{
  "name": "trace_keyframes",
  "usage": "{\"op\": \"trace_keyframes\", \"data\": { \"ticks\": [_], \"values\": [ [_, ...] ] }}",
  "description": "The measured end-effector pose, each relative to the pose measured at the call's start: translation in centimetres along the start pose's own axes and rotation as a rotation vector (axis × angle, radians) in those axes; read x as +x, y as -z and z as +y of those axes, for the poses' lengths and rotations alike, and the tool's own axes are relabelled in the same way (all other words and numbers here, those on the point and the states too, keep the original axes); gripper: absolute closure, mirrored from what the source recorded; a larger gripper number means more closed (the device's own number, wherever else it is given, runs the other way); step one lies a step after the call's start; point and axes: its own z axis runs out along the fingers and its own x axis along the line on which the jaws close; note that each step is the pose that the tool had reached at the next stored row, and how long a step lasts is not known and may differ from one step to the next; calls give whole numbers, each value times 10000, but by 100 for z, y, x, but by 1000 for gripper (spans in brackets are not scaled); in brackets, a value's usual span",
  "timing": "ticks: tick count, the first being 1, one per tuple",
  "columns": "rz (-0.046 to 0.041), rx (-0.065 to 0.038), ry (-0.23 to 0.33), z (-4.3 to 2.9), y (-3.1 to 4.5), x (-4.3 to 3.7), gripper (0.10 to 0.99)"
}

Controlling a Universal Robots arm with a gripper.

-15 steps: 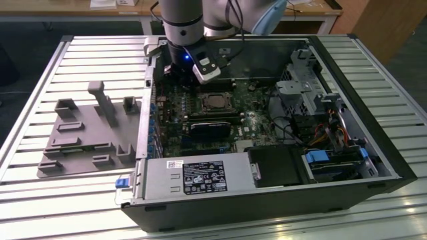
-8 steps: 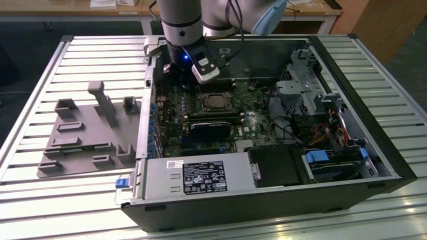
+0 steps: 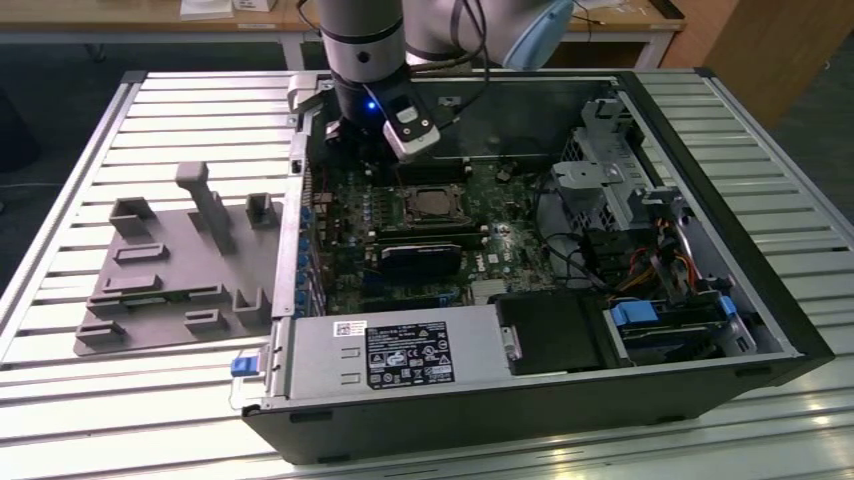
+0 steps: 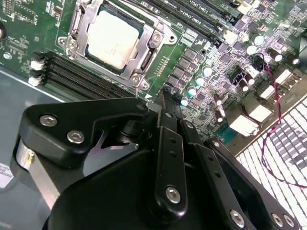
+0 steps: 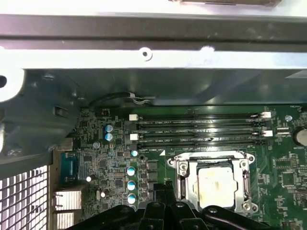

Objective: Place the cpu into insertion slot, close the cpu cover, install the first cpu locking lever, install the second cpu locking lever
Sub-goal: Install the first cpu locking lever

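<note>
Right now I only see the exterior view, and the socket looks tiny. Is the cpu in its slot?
Observer: Yes. In both wrist views the cpu lies flat in the insertion slot.
Operator: Is the lid down?
Observer: The cpu cover lies flat around the cpu, whose pale top shows through its window.
Operator: Where's the claw?
Observer: In the first wrist view the claw is shut, beside the insertion slot, not over the cpu.
</note>
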Motion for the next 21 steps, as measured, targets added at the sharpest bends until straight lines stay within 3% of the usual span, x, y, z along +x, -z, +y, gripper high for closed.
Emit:
{"op": "trace_keyframes", "data": {
  "ticks": [14, 19, 21],
  "values": [
    [-55, -54, 1, 24, 191, -16, 984],
    [-43, -418, -32, 24, 192, -16, 984],
    [-40, -498, -41, 24, 193, -10, 984]
  ]
}}
